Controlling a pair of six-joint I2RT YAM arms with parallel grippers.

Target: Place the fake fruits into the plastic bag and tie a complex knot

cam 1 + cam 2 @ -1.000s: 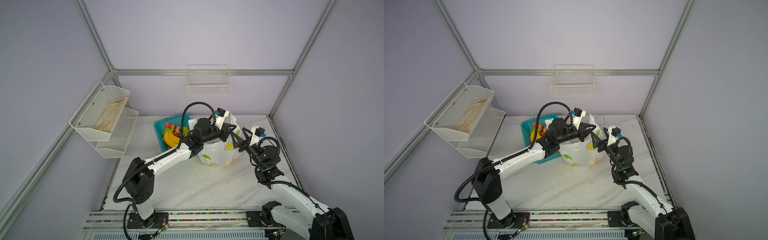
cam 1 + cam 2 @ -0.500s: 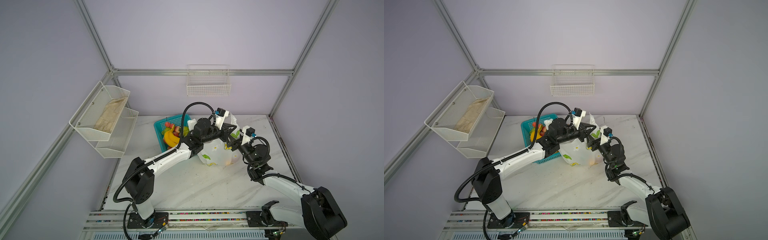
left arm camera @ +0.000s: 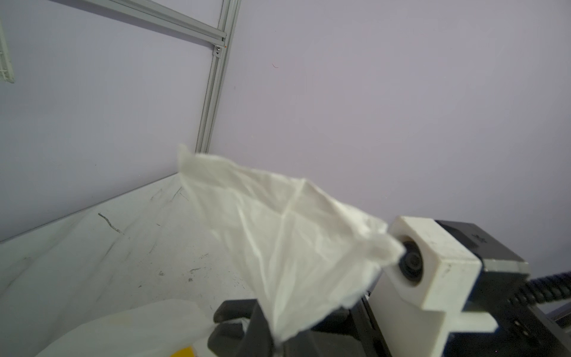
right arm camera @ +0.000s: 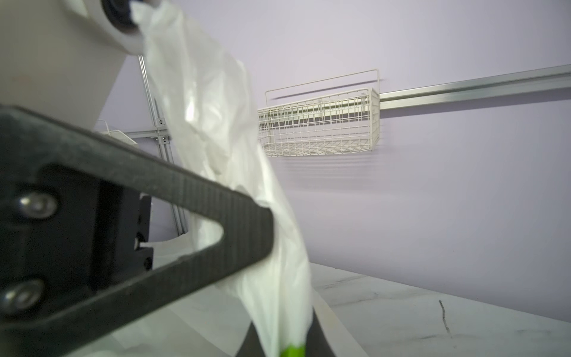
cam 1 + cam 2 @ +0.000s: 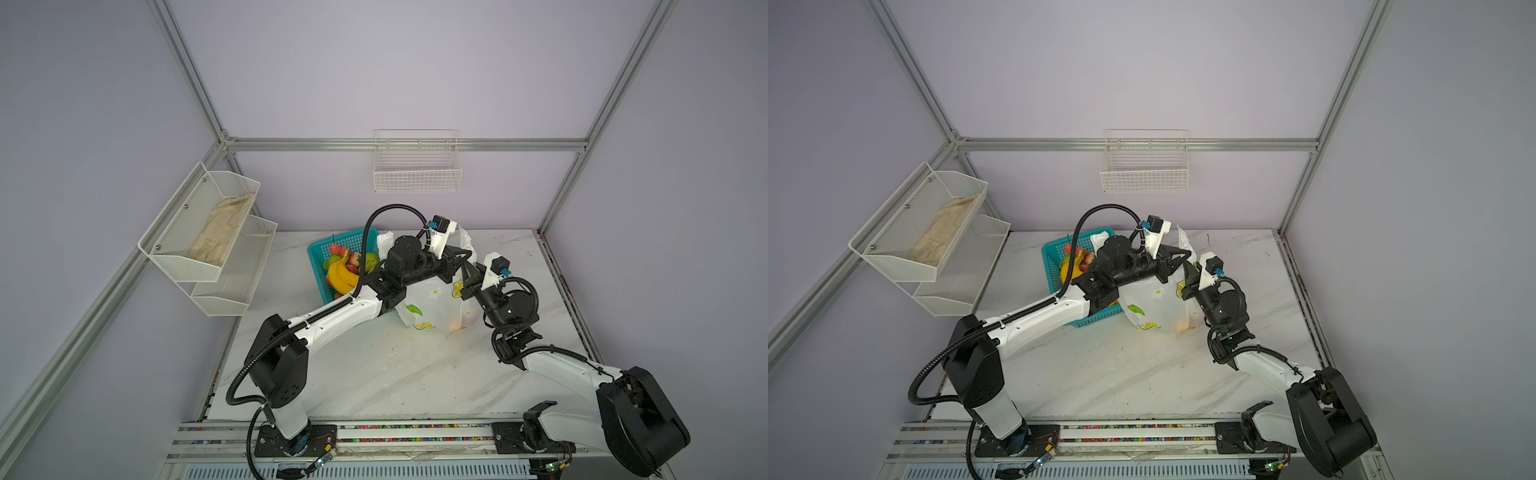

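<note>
The plastic bag [image 5: 432,303] [image 5: 1154,303] stood on the counter [image 5: 374,374] near the back, just beside a teal basket [image 5: 320,253]. An orange shape showed faintly through the bag's lower corner [image 5: 457,326]. More fruits, among them yellow bananas [image 5: 341,280], lay in the basket.

Both arms met above the bag's mouth. The left hand [image 5: 466,254] [image 5: 1187,254] reached across from the basket side. In the left wrist view its fingers were nearly together at [image 3: 265,333], with a white handle strip [image 3: 278,241] of the bag pinched between them and fanning upward. The strip's free end brushed the lens of the camera block [image 3: 432,262] on the right arm.

The right hand [image 5: 467,272] [image 5: 1187,272] sat just beside the left one, pointing up and toward it. In the right wrist view its fingers were closed at [image 4: 284,346] on the crumpled plastic, where a bit of green print showed. The same sheet ran up past the tip of the left hand's dark finger [image 4: 185,210].

A white wire basket [image 5: 417,174] hung on the back wall. A two-tier mesh shelf [image 5: 232,282] on the side wall held a beige cloth [image 5: 220,232] in its upper tier.
</note>
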